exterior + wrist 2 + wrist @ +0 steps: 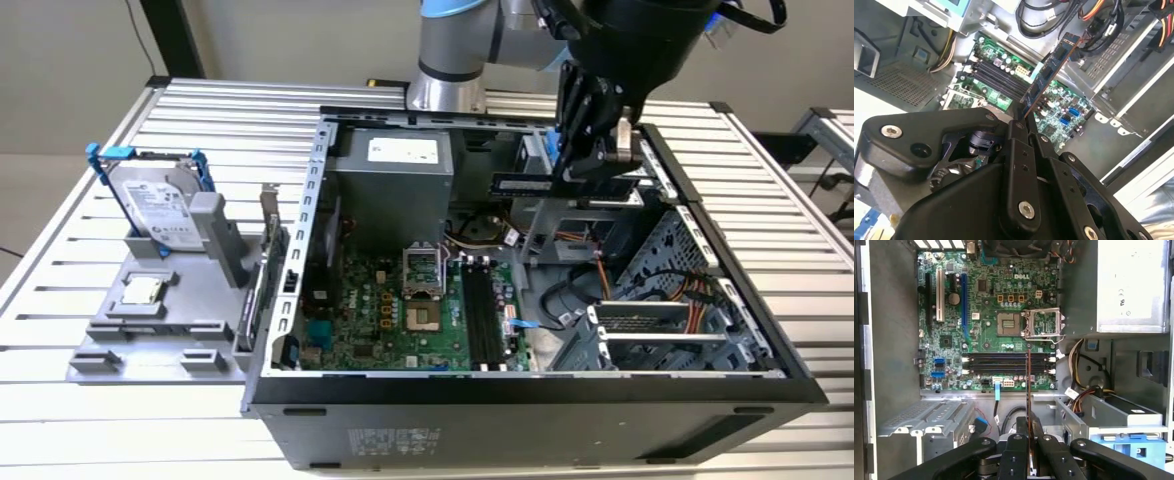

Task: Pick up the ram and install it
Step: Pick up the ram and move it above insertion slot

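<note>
Ram (1051,70), slim dark green circuit stick, hangs clamped in the black gripper (1021,122), clear of black memory slots (1004,362); seating probably needs alignment.

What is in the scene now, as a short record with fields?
held item: slim dark green ram stick, held above the open black computer case
fingers: black metal fingers shut on the ram stick
target: long black memory slots on the green motherboard, ram stick not yet seated
aside: silver hard drive in blue frame, exterior view's left
</note>
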Motion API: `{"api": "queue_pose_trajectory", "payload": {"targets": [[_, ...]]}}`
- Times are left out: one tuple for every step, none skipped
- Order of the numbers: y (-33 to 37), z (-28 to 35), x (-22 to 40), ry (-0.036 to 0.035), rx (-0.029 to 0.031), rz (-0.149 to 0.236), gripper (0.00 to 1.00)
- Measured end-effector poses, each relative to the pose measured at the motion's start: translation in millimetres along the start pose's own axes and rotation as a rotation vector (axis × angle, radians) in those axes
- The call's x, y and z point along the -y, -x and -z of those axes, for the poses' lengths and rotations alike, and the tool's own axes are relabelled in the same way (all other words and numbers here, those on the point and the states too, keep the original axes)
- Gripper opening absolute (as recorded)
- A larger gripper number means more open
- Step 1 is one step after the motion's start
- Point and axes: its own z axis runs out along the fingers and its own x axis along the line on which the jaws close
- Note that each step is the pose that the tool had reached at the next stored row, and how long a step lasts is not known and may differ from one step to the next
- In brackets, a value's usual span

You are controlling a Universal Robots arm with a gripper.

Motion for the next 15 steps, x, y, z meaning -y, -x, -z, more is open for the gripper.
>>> {"api": "queue_pose_trajectory", "payload": {"targets": [[0.7, 0.0, -0.4, -0.0001, 0.0000, -0.003, 0.00], [1.5, -0.1, -0.8, -0.0002, 0.0001, -0.005, 0.00], [2.5, -0.1, -1.2, -0.0003, 0.0001, -0.008, 0.00], [3.6, -0.1, -1.5, -0.0004, 0.0001, -0.010, 0.00], [4.7, -0.2, -1.9, -0.0004, 0.0002, -0.012, 0.00], [5.8, -0.2, -2.2, -0.0005, 0.0001, -0.014, 0.00], [7.1, -0.3, -2.6, -0.0006, 0.0001, -0.015, 0.00], [8.4, -0.3, -2.9, -0.0006, 0.0002, -0.017, 0.00], [9.7, -0.4, -3.1, -0.0007, 0.0002, -0.018, 0.00], [11.2, -0.5, -3.4, -0.0008, 0.0003, -0.020, 0.00], [12.3, -0.5, -3.5, -0.0008, 0.0001, -0.021, 0.00], [13.3, -0.5, -3.7, -0.0008, 0.0002, -0.022, 0.00], [13.4, -0.5, -3.7, -0.0009, 0.0003, -0.022, 0.00], [13.4, -0.5, -3.7, -0.0009, 0.0002, -0.022, 0.00], [13.4, -0.5, -3.6, -0.0009, 0.0003, -0.022, 0.00]]}}
